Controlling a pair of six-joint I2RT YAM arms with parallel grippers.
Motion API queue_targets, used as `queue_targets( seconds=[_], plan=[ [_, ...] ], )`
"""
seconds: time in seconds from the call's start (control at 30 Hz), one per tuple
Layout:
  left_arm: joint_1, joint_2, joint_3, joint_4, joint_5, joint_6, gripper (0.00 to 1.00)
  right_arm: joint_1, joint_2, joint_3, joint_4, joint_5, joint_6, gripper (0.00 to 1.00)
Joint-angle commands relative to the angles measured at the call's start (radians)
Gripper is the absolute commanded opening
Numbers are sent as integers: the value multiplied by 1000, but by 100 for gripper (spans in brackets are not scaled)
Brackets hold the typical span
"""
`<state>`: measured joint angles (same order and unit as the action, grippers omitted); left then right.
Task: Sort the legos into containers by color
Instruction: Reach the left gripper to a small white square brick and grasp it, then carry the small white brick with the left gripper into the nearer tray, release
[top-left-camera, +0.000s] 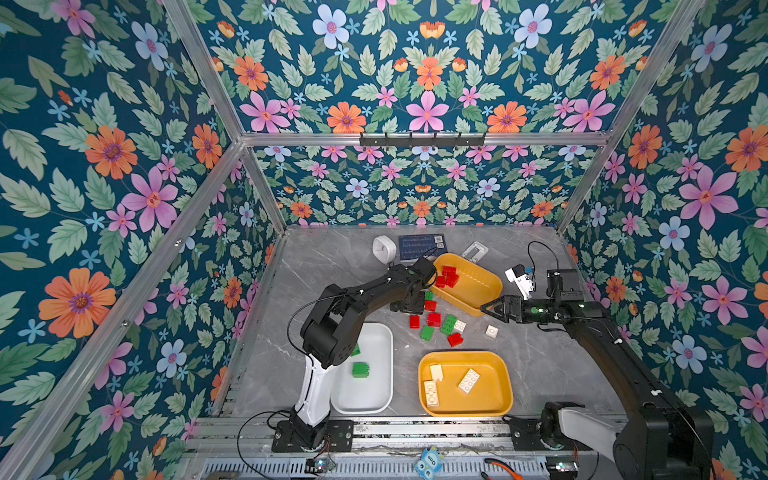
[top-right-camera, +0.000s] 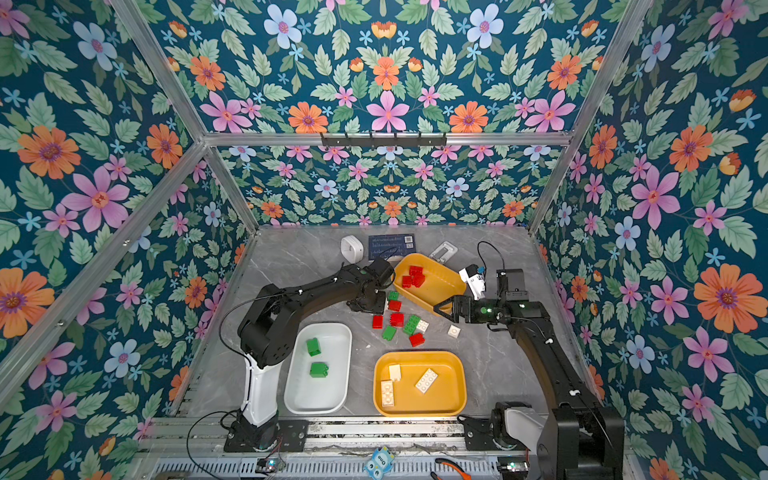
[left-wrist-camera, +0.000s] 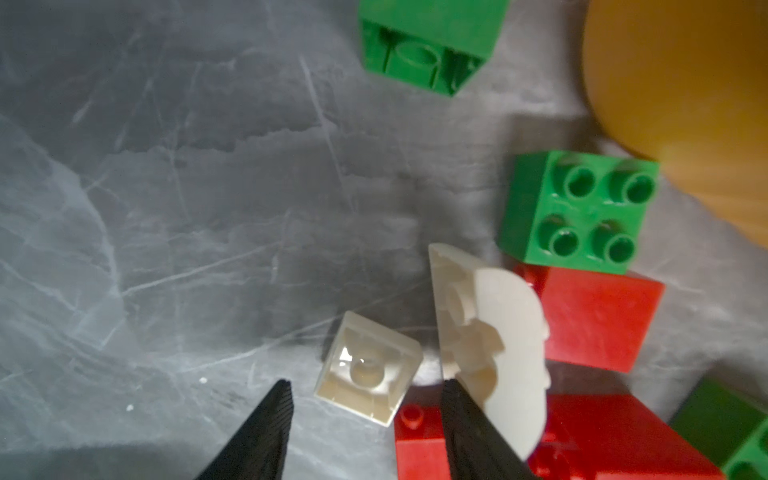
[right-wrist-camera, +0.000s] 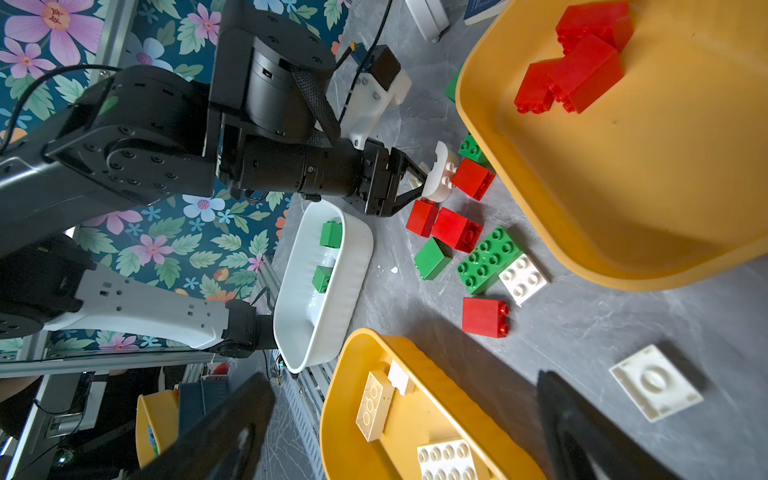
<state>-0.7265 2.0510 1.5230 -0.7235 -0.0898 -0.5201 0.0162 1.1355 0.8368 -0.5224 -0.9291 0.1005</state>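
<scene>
My left gripper (left-wrist-camera: 365, 382) stands half open, a small cream lego (left-wrist-camera: 368, 365) loose between its jaws, a curved lego (left-wrist-camera: 511, 353) just outside. My right gripper (right-wrist-camera: 405, 380) gapes wide.

I'm seeing teal wallpaper (top-left-camera: 124, 124) printed with pink, orange and pale-blue flowers among green leaves, and a grey tabletop (top-left-camera: 324, 266) veined white like marble. Loose bricks (top-left-camera: 433, 319) in red, green and cream sit mid-table. From them, the far mustard-yellow tub (top-left-camera: 478, 286) at one o'clock holds red bricks (top-left-camera: 448, 276), the near mustard-yellow tub (top-left-camera: 490, 399) at five o'clock cream bricks (top-left-camera: 468, 380), the white tub (top-left-camera: 370, 395) at eight o'clock green bricks (top-left-camera: 360, 369).
</scene>
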Motion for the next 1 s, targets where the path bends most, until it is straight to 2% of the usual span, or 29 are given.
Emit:
queue_targets(
  seconds=[0.0, 0.3, 0.6, 0.8, 0.97],
  plan=[
    [1, 6, 5, 6, 13, 45, 60, 1, -6, 0, -16, 8, -9, 99],
    [15, 33, 2, 6, 11, 126, 55, 1, -7, 4, -22, 11, -7, 99],
    [36, 43, -10, 19, 11, 159, 31, 1, -11, 4, -30, 19, -8, 99],
    [42, 5, 33, -29, 22, 155, 29, 0, -11, 11, -30, 28, -8, 99],
    [25, -114, 25, -50, 127, 98, 28, 0, -11, 16, -31, 30, -9, 99]
  ],
)
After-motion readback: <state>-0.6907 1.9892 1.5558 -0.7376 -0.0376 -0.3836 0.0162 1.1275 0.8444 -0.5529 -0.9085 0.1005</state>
